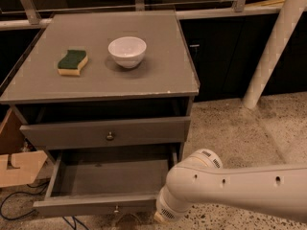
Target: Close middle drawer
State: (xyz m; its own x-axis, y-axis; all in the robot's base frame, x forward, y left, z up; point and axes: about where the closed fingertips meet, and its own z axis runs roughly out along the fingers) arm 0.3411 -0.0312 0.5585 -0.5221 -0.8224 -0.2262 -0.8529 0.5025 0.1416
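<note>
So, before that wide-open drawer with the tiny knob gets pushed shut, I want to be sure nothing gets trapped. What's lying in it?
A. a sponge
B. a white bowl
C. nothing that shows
C: the part of the drawer that shows is bare grey inside. The sponge and bowl sit on the cabinet top. The pincer is out of view, hidden beneath the arm.
</note>
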